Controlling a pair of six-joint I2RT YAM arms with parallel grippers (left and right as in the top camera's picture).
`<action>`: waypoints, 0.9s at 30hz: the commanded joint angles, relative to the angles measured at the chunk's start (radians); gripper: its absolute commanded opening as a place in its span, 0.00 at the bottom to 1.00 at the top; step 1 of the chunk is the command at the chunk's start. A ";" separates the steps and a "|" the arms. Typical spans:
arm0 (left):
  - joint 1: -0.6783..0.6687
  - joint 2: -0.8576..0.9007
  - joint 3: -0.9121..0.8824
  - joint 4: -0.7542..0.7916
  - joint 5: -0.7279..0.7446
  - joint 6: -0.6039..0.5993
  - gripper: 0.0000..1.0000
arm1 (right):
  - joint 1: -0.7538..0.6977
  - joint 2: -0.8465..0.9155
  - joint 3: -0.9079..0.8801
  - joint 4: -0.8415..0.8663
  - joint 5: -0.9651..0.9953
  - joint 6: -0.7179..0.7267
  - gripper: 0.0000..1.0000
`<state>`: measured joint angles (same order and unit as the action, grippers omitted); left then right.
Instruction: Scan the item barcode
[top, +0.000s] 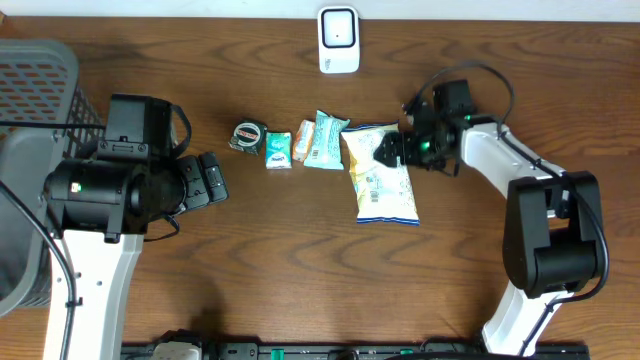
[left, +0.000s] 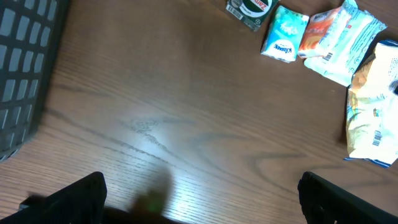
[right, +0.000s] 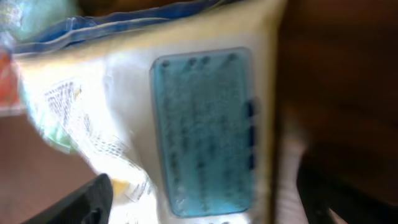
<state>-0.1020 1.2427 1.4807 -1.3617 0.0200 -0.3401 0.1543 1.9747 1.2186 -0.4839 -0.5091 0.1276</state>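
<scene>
With the right pincer (top: 390, 150) open over the far end of the snack bag (top: 385, 190) lying right of the table's centre, closing might catch only slack wrapper and drop it short of the scanner (top: 339, 40).

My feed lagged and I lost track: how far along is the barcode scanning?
Done: nothing visibly; the chip bag lies flat on the table, well short of the white scanner. In hand: the right end effector sits open over the bag's top end, not gripping. The left end effector is open and empty. Left: likely grasp the bag, then show its barcode to the scanner.
</scene>
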 joint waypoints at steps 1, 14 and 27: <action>0.000 -0.001 0.004 -0.003 -0.003 -0.002 0.98 | 0.013 0.001 -0.065 0.039 -0.100 0.007 0.74; 0.000 -0.001 0.004 -0.003 -0.003 -0.002 0.98 | -0.002 -0.077 -0.035 0.096 -0.185 0.081 0.01; 0.000 -0.001 0.004 -0.003 -0.003 -0.002 0.98 | -0.021 -0.477 0.003 0.480 -0.114 0.052 0.01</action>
<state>-0.1020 1.2427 1.4807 -1.3617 0.0204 -0.3401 0.1158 1.5131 1.2209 -0.0494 -0.6491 0.1902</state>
